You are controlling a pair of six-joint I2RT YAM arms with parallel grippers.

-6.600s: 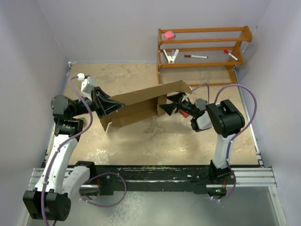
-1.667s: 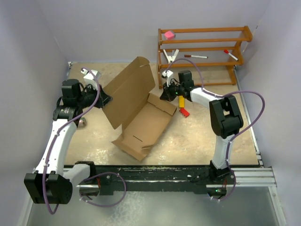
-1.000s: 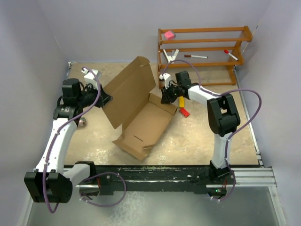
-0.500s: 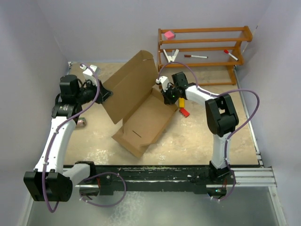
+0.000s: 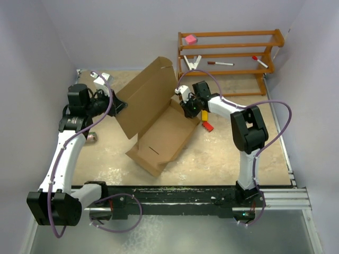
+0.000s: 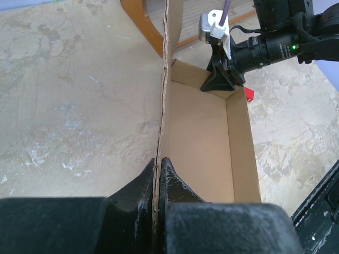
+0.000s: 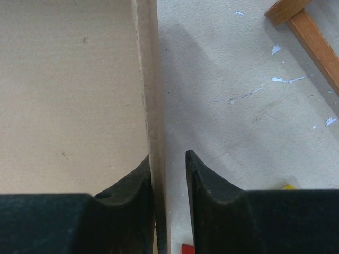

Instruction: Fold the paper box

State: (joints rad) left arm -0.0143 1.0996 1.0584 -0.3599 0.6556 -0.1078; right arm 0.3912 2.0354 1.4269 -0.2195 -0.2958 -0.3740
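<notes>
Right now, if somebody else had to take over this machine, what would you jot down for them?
Left pincer: shut on the edge of the paper box's big lid panel, holding it raised.
Right pincer: open, astride a box wall at the far corner; the finger inside the box touches it, the outer one stands apart.
Box: on the table, lid open.
Done: side walls standing.
Left: probably lowering the lid and tucking it shut.

Frame edges cut off paper box (image 7: 69, 95) & red block (image 7: 188, 248); small grey obj (image 5: 93, 137) too tiny to ID.
</notes>
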